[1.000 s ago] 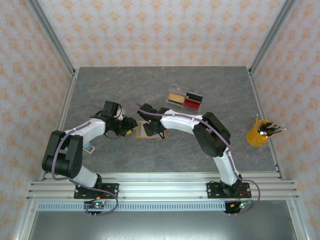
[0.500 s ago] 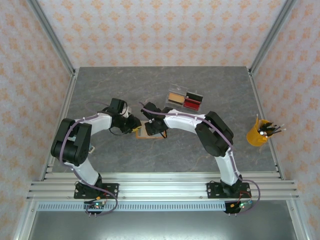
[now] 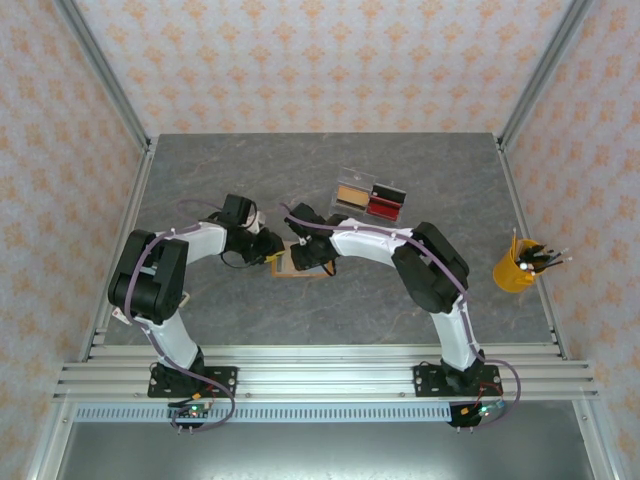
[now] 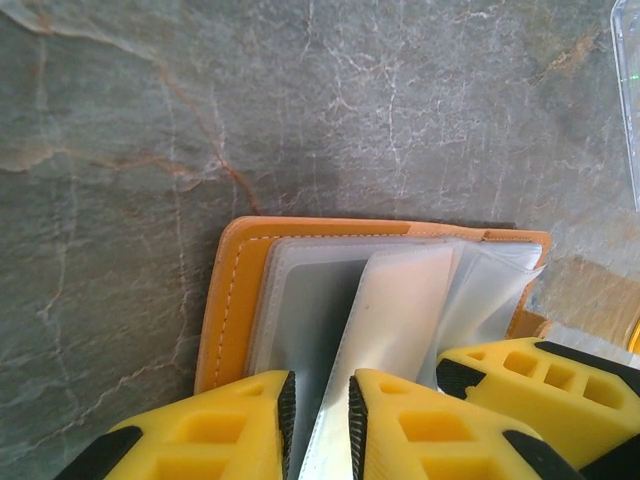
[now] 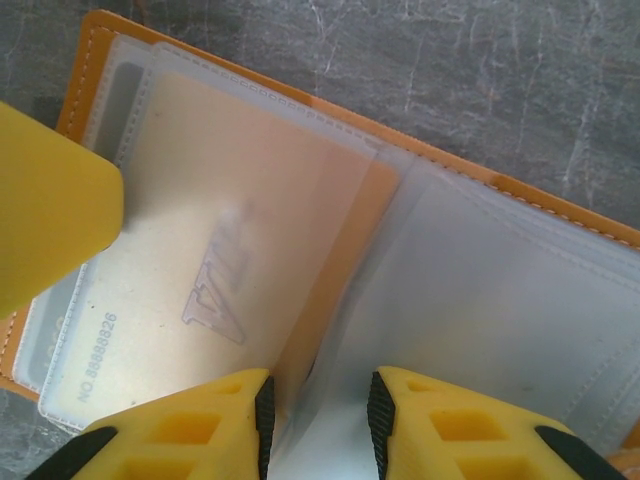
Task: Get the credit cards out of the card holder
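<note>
The orange card holder [image 3: 285, 268] lies open on the grey table, its clear sleeves up. Both grippers meet over it. In the left wrist view a pale sleeve leaf [image 4: 395, 310] rises from the holder [image 4: 232, 300] and runs between the jaws of my left gripper [image 4: 320, 410]. The jaws stand narrowly apart, with a gap left of the leaf. In the right wrist view a pale credit card [image 5: 190, 290] printed with "VIP" sits in the holder's [image 5: 520, 190] left sleeve. My right gripper [image 5: 318, 415] is open, straddling the sleeve fold. A left finger [image 5: 50, 200] covers the sleeve's corner.
A clear plastic case [image 3: 370, 197] with tan, black and red blocks sits just behind the holder. A yellow cup of pens [image 3: 517, 268] stands at the right edge. Metal posts frame the table and a rail runs along its near side.
My left arm pushed its gripper right onto the holder, its jaws narrowing. The right gripper shifted only slightly.
</note>
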